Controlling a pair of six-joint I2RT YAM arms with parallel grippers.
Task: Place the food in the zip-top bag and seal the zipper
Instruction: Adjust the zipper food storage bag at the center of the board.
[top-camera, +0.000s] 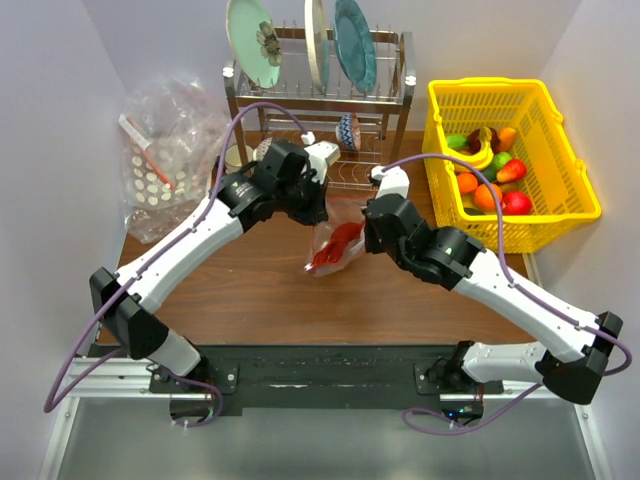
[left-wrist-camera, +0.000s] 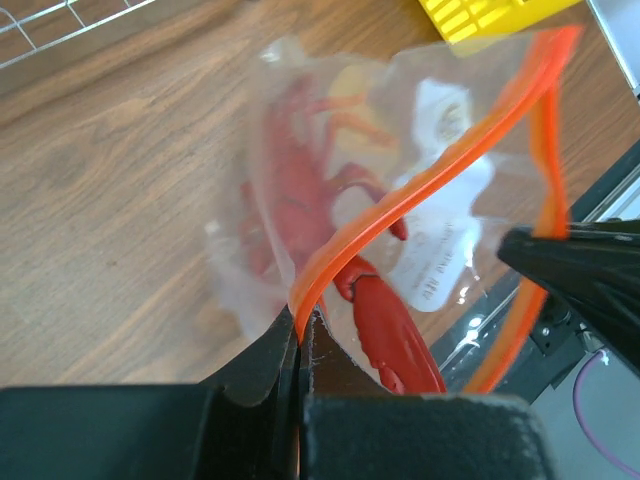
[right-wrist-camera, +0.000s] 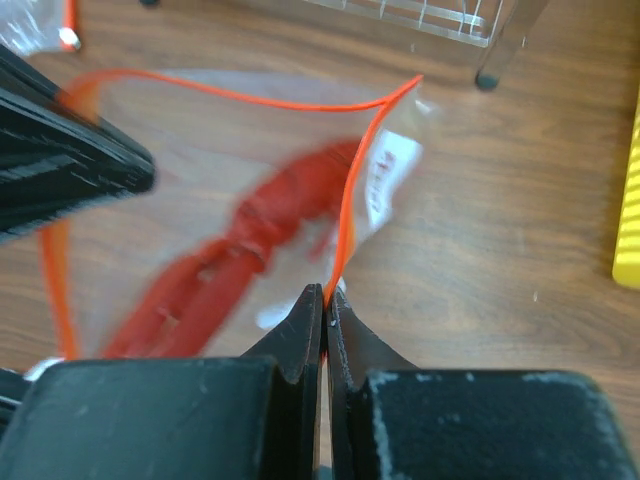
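Red lobster (top-camera: 343, 240) lay inside the bag (top-camera: 322, 258), held over the counter (top-camera: 250, 290); left claw (left-wrist-camera: 300, 335) and right claw (right-wrist-camera: 327, 300) each pinched tight on its open zipper (right-wrist-camera: 300, 100). One pinch slipping could spill it.

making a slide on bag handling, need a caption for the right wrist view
Right gripper pinching the orange zipper of an open clear zip-top bag with a red toy lobster inside.
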